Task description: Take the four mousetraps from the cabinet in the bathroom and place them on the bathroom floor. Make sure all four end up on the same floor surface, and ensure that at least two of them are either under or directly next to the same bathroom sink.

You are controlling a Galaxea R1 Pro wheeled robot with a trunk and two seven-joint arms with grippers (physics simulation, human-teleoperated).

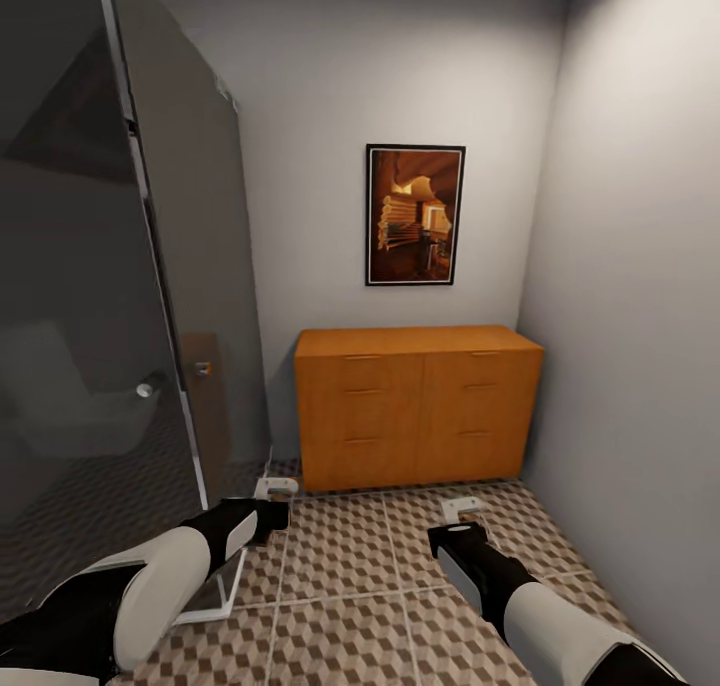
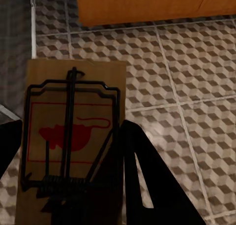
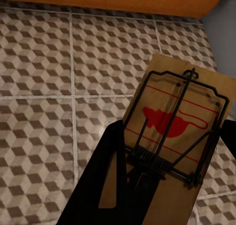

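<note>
I stood facing the cabinet, an orange-brown chest with six drawers in two columns, all of them shut, set against the far wall under a framed picture in warm browns. Its right end sat just beside the grey right wall. On my left a tall dark glass panel with a pale frame and a small round knob ran from near me toward the cabinet's left end, narrowing the way on that side.

My left hand was closed on a mousetrap, its dark fingers pressed to either side of the tan board; the wrist camera showed the red mouse print and the black wire bar and spring on top. It hung over the bathroom floor, close to the foot of the glass panel and near the cabinet's left corner.

My right hand was likewise closed on a second mousetrap, held tilted, with the same red print and wire. It hung above the cube-patterned tiles in front of the cabinet's right half, with open floor between it and the right wall. The two hands were well apart, with bare tiles between them.
</note>
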